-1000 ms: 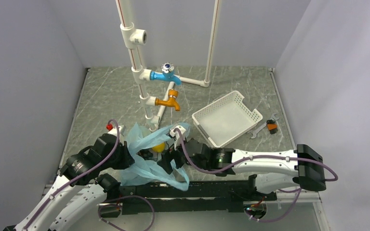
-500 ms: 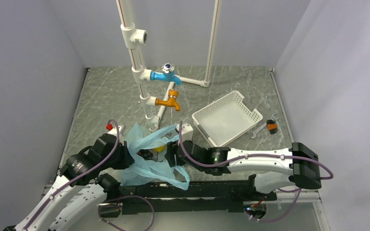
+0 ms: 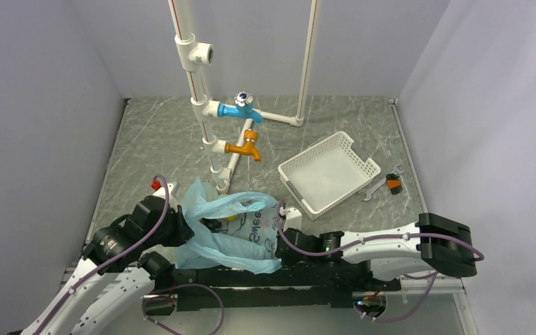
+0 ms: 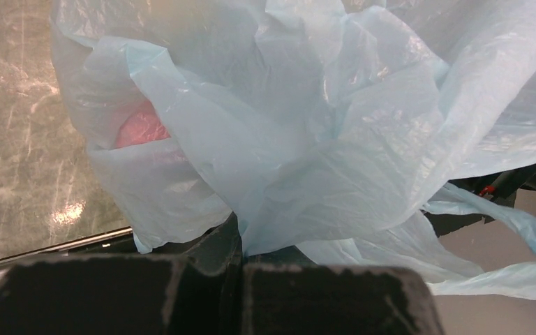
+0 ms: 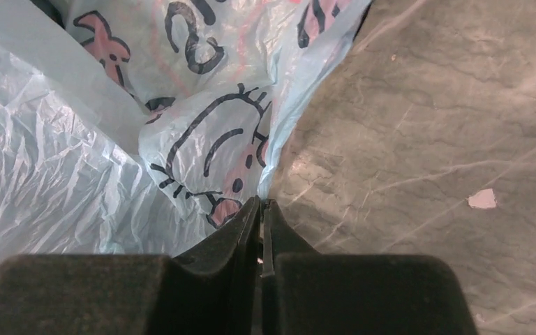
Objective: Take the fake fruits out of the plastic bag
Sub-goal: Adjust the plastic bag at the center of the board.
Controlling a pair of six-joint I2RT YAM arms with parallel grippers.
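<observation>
The light-blue plastic bag lies at the near edge of the table, stretched between both arms. My left gripper is shut on the bag's left side; in the left wrist view the film bunches out from the closed jaws. My right gripper is shut on the bag's right edge, and the printed film meets its fingertips. A bit of a yellow fake fruit shows in the bag's mouth. A reddish fruit shows through the film.
A white slotted basket stands tilted right of centre, with a wrench and a small orange-black part beside it. A white pipe frame carries a blue tap and an orange tap behind the bag.
My right gripper has closed on the bag's right edge and drawn back to the right, pulling the bag wider so its printed side faces up. The left arm has held still.
</observation>
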